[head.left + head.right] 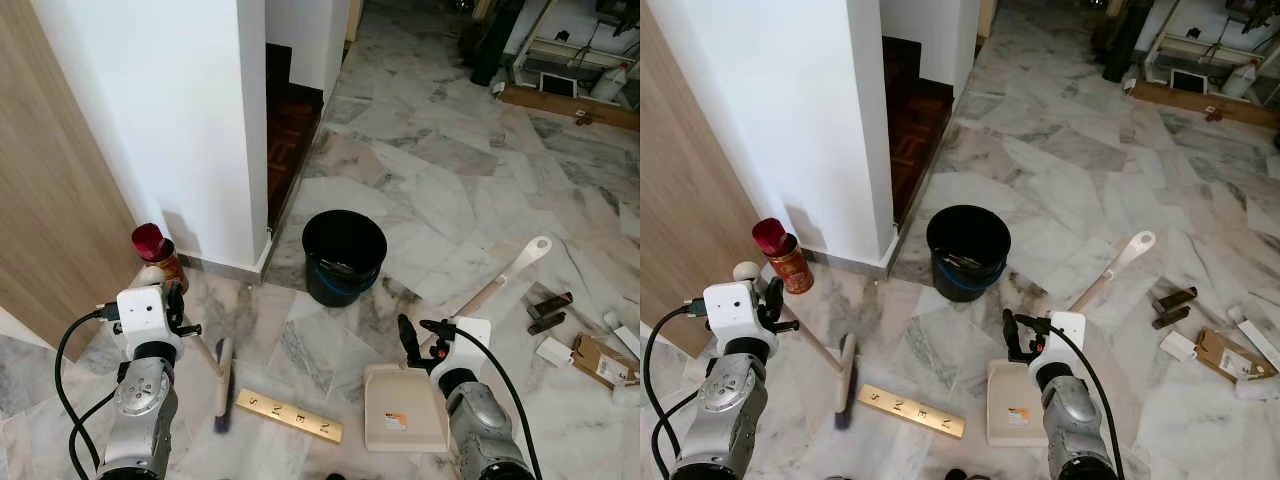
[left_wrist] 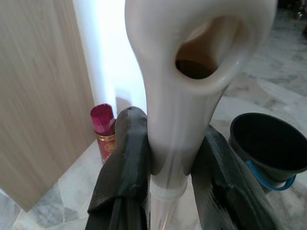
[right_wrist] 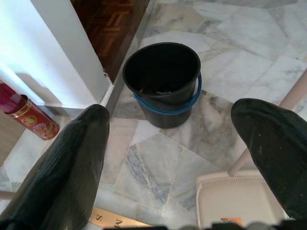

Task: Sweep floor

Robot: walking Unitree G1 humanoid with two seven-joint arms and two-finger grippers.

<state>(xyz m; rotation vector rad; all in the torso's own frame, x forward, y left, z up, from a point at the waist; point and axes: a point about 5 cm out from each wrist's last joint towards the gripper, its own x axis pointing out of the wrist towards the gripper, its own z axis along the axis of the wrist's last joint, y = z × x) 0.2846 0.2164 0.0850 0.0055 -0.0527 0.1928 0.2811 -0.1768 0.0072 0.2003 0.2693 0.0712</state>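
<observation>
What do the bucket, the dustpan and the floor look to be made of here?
Bucket: likely plastic, matte black with a blue bail handle. Dustpan: probably moulded plastic, cream and smooth; its long handle looks part wood-toned. Floor: polished marble or marble-look tile, grey-veined with visible joints and a faint sheen.
</observation>
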